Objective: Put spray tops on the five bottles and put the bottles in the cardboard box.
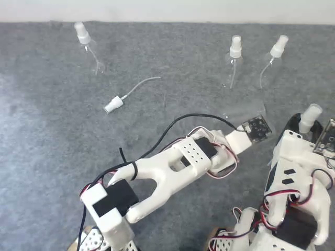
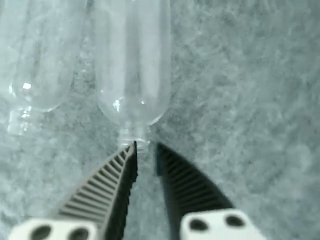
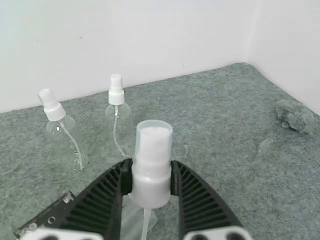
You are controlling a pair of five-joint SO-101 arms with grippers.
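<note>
- Mottled grey: the table.
- Clear: the bottle at the tips of the left jaws.
- White, with a translucent cap: the spray top between the right jaws.
- Black, ribbed: both jaws.
- White shells, black motors, red wires: the arms.

Left gripper extended forward, narrowly parted; right gripper clamps a spray top.

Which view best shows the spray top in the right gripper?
Right wrist view: the spray top sits close up, clamped in the right gripper. The high view has the spray top poking up beside that arm. Left wrist view faces capless bottles.
</note>
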